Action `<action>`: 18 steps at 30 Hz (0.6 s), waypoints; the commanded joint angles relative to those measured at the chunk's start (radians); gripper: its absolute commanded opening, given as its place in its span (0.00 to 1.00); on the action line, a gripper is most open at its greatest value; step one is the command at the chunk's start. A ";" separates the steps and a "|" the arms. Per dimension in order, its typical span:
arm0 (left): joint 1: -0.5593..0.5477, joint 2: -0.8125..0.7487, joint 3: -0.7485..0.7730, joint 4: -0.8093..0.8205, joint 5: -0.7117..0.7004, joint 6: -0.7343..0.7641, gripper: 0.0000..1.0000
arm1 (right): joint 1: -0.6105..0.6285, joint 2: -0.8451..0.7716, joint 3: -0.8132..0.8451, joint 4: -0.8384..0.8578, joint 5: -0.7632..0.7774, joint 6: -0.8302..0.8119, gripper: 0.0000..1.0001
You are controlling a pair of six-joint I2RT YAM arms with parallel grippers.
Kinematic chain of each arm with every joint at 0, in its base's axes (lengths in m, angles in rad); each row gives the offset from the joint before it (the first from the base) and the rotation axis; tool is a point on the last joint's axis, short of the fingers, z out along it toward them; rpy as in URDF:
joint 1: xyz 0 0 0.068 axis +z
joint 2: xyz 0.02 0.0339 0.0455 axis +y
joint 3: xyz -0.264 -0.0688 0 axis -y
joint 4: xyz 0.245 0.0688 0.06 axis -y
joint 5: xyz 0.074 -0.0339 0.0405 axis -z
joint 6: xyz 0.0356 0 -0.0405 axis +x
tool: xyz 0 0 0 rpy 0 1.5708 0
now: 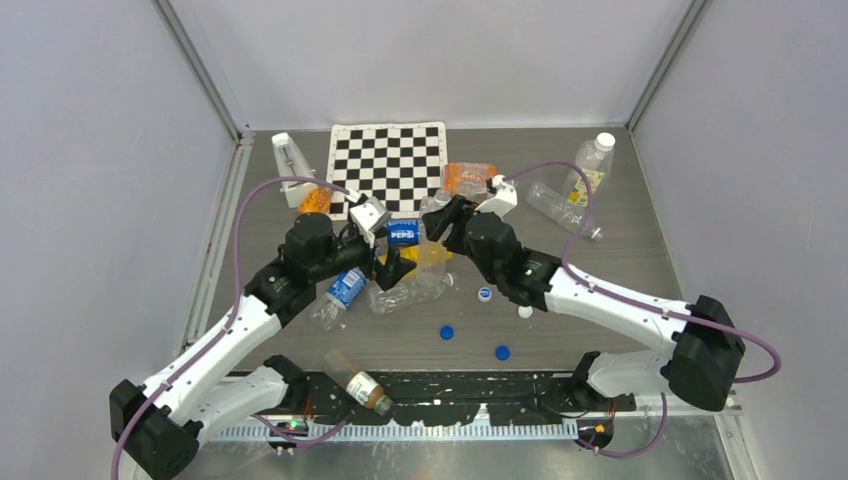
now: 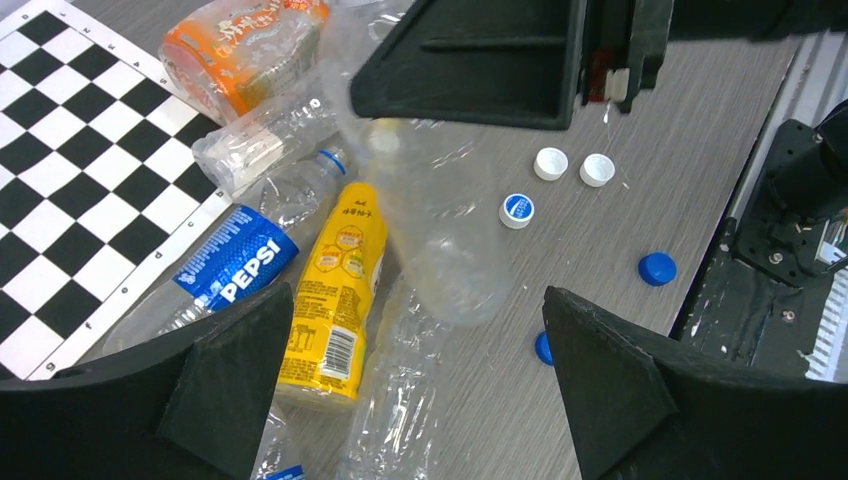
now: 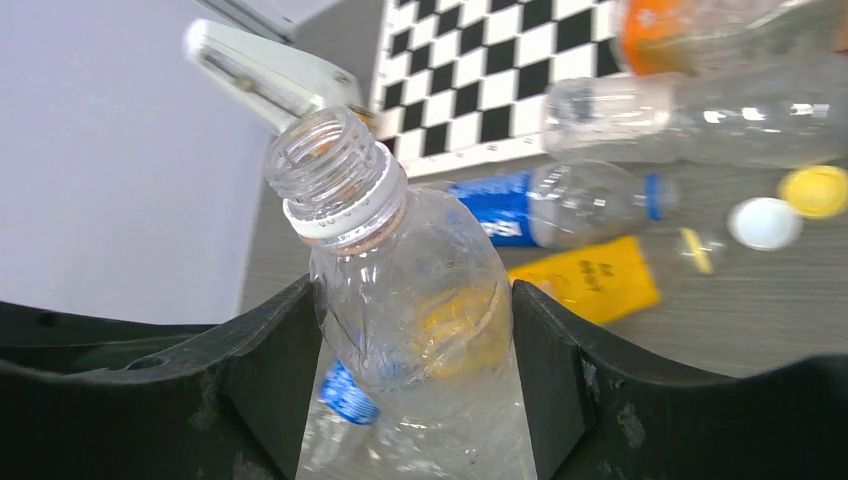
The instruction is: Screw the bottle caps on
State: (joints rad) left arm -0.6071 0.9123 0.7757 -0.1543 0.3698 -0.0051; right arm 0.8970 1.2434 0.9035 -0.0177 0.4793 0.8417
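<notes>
My right gripper [image 3: 415,290] is shut on the body of a clear, uncapped bottle [image 3: 400,260] and holds it lifted, its open threaded neck [image 3: 335,165] pointing up. From the left wrist view, that bottle [image 2: 440,230] hangs under the right gripper above the pile. My left gripper [image 2: 415,292] is open and empty over the lying bottles; it also shows in the top view [image 1: 392,264]. Loose caps lie on the table: two white [image 2: 550,163], [image 2: 597,170], a blue-and-white one [image 2: 517,210], blue ones [image 1: 446,332], [image 1: 502,352], and a yellow one [image 3: 817,190].
A Pepsi bottle [image 2: 235,265], a yellow-label bottle [image 2: 340,290] and an orange-label bottle [image 2: 240,45] lie in the pile by the chessboard [image 1: 390,165]. A capped bottle [image 1: 592,165] stands at the back right. A brown bottle [image 1: 358,380] lies at the near edge.
</notes>
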 commanded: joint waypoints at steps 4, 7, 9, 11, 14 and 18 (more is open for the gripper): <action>0.003 -0.007 -0.010 0.095 0.021 -0.049 1.00 | 0.107 0.076 -0.011 0.407 0.186 0.141 0.29; 0.003 -0.010 -0.020 0.119 0.006 -0.064 1.00 | 0.133 0.095 -0.019 0.449 0.206 0.204 0.28; 0.003 -0.008 -0.021 0.122 -0.006 -0.069 1.00 | 0.152 0.102 -0.020 0.459 0.218 0.231 0.28; 0.003 -0.008 -0.021 0.121 -0.017 -0.072 1.00 | 0.172 0.103 -0.022 0.468 0.229 0.246 0.28; 0.003 -0.012 -0.023 0.116 -0.038 -0.072 1.00 | 0.192 0.096 -0.024 0.475 0.234 0.252 0.28; 0.002 -0.021 -0.026 0.112 -0.056 -0.069 1.00 | 0.203 0.071 -0.036 0.459 0.228 0.256 0.27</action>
State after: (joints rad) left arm -0.6064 0.9115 0.7547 -0.0868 0.3393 -0.0643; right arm 1.0821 1.3487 0.8738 0.3717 0.6727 1.0561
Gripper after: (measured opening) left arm 0.994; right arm 0.693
